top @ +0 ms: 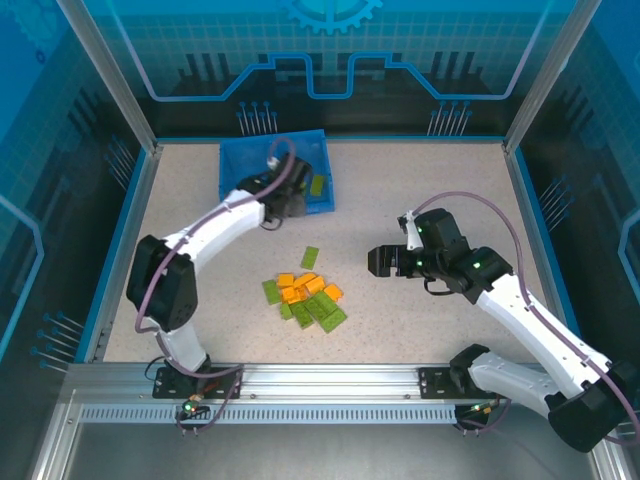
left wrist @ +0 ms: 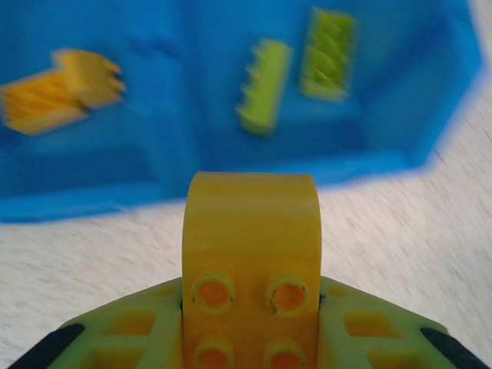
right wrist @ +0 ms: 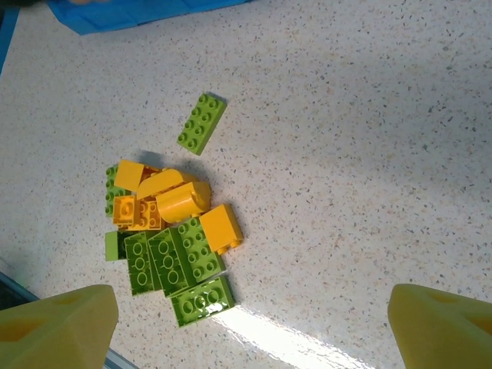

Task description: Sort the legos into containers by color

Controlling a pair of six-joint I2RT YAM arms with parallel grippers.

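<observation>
**Left gripper** point(left wrist: 250, 327): clamped on one orange lego point(left wrist: 250, 231) with a rounded end and studs facing the wrist camera. The brick sits between the lime-green fingers point(left wrist: 127, 330). In the overhead view this gripper point(top: 287, 205) is at the near edge of the blue tray point(top: 240, 165), and the held brick hangs over speckled table just short of the tray's near wall point(left wrist: 154, 192).

**Tray contents:**
- Left compartment: orange bricks point(left wrist: 61, 96), blurred, count uncertain.
- Right compartment: two light green bricks, one point(left wrist: 265, 84) just beside the divider and one point(left wrist: 330, 54) further right.

**Right gripper** point(top: 385, 262): jaws spread wide and holding nothing. Its yellow fingertips point(right wrist: 58, 327) are at the lower corners of the wrist view. It is held above bare table point(top: 420, 200), to the right of the pile.

**Loose pile** point(top: 305, 300): mixed orange and green bricks touching and overlapping at mid-table, with the green ones point(right wrist: 169, 257) mostly on the near side and the orange point(right wrist: 165, 200) behind.

**Lone green brick** point(right wrist: 201, 123): flat, eight studs, near the pile on the tray side and not touching it.
</observation>
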